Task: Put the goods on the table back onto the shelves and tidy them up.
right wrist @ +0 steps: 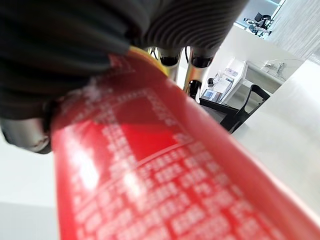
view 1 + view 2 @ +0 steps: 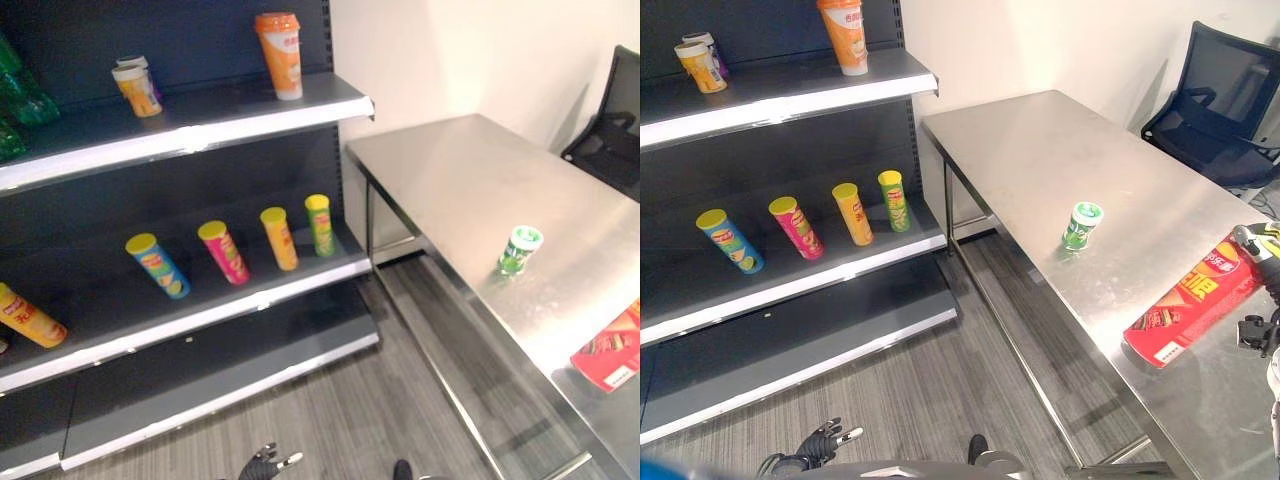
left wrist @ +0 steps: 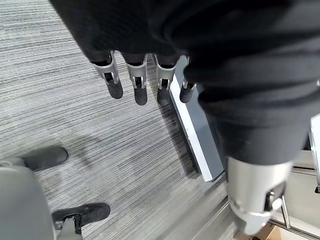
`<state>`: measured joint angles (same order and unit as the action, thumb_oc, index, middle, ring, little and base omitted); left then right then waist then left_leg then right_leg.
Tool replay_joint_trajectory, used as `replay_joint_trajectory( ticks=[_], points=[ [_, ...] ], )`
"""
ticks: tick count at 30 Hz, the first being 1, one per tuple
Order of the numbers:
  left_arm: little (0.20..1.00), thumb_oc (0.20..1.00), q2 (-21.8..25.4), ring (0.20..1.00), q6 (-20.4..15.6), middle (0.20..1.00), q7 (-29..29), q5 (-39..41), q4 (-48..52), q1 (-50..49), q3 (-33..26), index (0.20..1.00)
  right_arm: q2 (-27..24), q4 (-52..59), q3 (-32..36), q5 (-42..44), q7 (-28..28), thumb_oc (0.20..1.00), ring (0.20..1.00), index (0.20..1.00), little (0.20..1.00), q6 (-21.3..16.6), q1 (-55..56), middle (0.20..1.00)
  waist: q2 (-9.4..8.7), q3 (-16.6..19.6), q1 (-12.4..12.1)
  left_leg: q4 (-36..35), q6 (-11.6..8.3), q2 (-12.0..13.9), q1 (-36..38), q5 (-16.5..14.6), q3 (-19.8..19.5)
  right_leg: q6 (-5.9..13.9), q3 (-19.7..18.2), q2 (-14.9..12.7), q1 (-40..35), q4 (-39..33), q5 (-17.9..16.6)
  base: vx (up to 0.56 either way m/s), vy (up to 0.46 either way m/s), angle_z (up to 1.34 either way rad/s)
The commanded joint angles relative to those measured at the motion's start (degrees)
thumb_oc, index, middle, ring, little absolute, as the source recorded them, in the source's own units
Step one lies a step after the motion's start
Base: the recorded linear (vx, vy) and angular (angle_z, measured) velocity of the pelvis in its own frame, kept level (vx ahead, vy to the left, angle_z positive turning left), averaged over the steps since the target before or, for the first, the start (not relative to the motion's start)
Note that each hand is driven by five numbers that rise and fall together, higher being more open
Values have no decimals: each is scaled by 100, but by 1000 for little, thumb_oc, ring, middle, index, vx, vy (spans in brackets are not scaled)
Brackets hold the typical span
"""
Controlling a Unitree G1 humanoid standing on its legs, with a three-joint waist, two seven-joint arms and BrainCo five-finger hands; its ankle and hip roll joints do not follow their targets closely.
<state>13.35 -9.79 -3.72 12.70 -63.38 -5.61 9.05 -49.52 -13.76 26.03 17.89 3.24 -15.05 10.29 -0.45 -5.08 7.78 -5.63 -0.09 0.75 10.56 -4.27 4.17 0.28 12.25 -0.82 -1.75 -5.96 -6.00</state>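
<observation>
A red chip can (image 2: 1188,303) with a yellow lid stands upright at the right end of the steel table (image 2: 1040,150). My right hand (image 2: 1262,330) is at its lid end, at the view's right edge. In the right wrist view the red can (image 1: 165,170) sits tight against the palm, with the fingers (image 1: 180,67) curled past its far side. A small green can (image 2: 1080,225) stands upright mid-table. My left hand (image 2: 268,465) hangs low over the floor, its fingers (image 3: 140,85) straight and empty.
The middle shelf (image 2: 200,320) holds a row of blue (image 2: 158,265), pink (image 2: 224,252), orange (image 2: 279,238) and green (image 2: 320,224) cans, and another orange can (image 2: 30,318) far left. Cups (image 2: 280,55) and green bottles (image 2: 20,95) stand above. A black chair (image 2: 1220,100) stands behind the table.
</observation>
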Motion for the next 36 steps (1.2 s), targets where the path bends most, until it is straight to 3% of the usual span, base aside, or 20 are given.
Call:
replay_joint_trajectory(
  ticks=[1,8,12,14,15,18,19,22,23,25,28,29,30,32,33,34,36],
  points=[
    [1000,1000,282,1000,-117,1000,9,-49,-133,329,-6,1000,-268,159,260,16,166,200,200,200,200,-339,-664,200,-243,-65,-174,63,-352,233,-6,-223,524,472,-221,-137,-619,96,1011,1,-96,-5],
    [1000,1000,370,1000,-151,1000,102,-7,-85,241,-31,1000,-770,565,465,-414,830,200,200,200,200,-645,-1304,200,-250,-10,-290,63,-415,329,46,-187,504,407,-263,-31,-662,96,1115,10,-84,-1],
    [1000,1000,453,1000,-143,1000,191,101,-101,211,-132,1000,-1159,899,186,-854,1033,200,200,200,200,-684,-1770,200,-326,-71,-443,115,-449,393,48,-49,446,320,-294,35,-695,96,1184,-12,-115,0],
    [1000,1000,471,1000,-192,1000,247,358,46,200,-236,1000,-1325,1205,-81,-1125,1093,200,200,200,200,-709,-2040,200,-461,-313,-611,1018,-494,411,-439,-112,271,209,-257,22,-742,96,1236,-108,-165,3],
    [1000,1000,472,1000,-190,1000,247,360,49,201,-242,1000,-1322,1206,-93,-1134,1098,200,200,200,200,-703,-2056,200,-461,-319,-587,1124,-494,416,-499,-158,246,207,-239,22,-740,96,1236,-129,-137,16],
    [1000,1000,437,1000,-226,1000,307,705,221,237,-354,1000,-1433,1532,-158,-1410,1113,200,200,200,200,-643,-2130,200,-557,-637,-740,2343,-653,340,-1345,80,-84,122,14,9,-788,96,1268,-107,-74,51],
    [1000,1000,379,1000,-276,1000,312,990,287,161,-522,1000,-1506,1637,-161,-1623,1127,200,200,200,200,-572,-2046,200,-541,-610,-743,2135,-647,462,-1376,38,-78,141,206,12,-814,96,1310,1,4,120],
    [1000,1000,353,1000,-306,1000,299,1048,240,53,-645,1000,-1532,1672,-133,-1729,1117,200,200,200,200,-574,-1955,200,-572,-539,-757,1490,-622,626,-1164,71,-67,185,296,-62,-789,96,1320,75,87,95],
    [1000,1000,372,1000,-357,1000,349,1100,169,40,-746,1000,-1556,1677,-138,-1785,1139,200,200,200,200,-593,-1908,200,-576,-492,-751,793,-651,943,-1091,395,-77,192,347,-141,-692,96,1352,77,210,47],
    [1000,1000,406,1000,-408,1000,419,1104,122,57,-805,1000,-1595,1652,-47,-1822,1226,200,200,200,200,-597,-1782,200,-557,-427,-660,97,-692,1322,-1084,914,52,215,395,-213,-580,96,1434,60,247,45],
    [1000,1000,479,1000,-449,1000,482,1053,147,81,-867,1000,-1565,1731,348,-1897,1281,200,200,200,200,-542,-1284,200,-485,-331,-536,63,-823,1665,-1426,1082,256,269,538,-321,-594,96,1533,101,282,62],
    [1000,1000,480,1000,-449,1000,483,1053,147,83,-860,1000,-1563,1738,364,-1896,1280,200,200,200,200,-540,-1268,200,-484,-325,-535,63,-822,1663,-1436,1084,249,269,545,-321,-588,96,1533,255,539,64],
    [1000,1000,516,1000,-415,1000,431,883,155,64,-831,1000,-1437,1802,576,-1962,1233,200,200,200,200,-451,-1023,200,-343,-243,-515,63,-882,1671,-1414,1083,422,367,620,-437,-739,96,1506,256,556,51],
    [1000,1000,547,1000,-391,1000,431,716,79,102,-767,1000,-1266,1846,584,-2065,1261,200,200,200,200,-369,-1048,200,-254,-169,-516,63,-877,1492,-1353,929,444,466,688,-658,-803,96,1378,341,830,40],
    [1000,1000,601,1000,-354,1000,419,416,8,217,-618,1000,-1147,1881,542,-2193,1232,200,200,200,200,-265,-1065,200,-217,-131,-508,63,-777,1197,-1303,768,550,646,793,-1046,-865,96,1013,273,735,6],
    [1000,1000,604,1000,-354,1000,420,414,6,222,-618,1000,-1140,1888,547,-2195,1231,200,200,200,200,-260,-1063,200,-234,-128,-499,63,-756,1167,-1316,776,545,661,804,-1074,-858,96,1003,276,767,-30],
    [1000,1000,682,1000,-308,1000,397,147,-21,235,-509,1000,-925,1953,341,-2264,1231,200,200,200,200,-198,-1206,200,-221,-116,-533,63,-486,808,-1253,539,610,757,811,-1483,-729,334,491,154,571,-7]
  ],
)
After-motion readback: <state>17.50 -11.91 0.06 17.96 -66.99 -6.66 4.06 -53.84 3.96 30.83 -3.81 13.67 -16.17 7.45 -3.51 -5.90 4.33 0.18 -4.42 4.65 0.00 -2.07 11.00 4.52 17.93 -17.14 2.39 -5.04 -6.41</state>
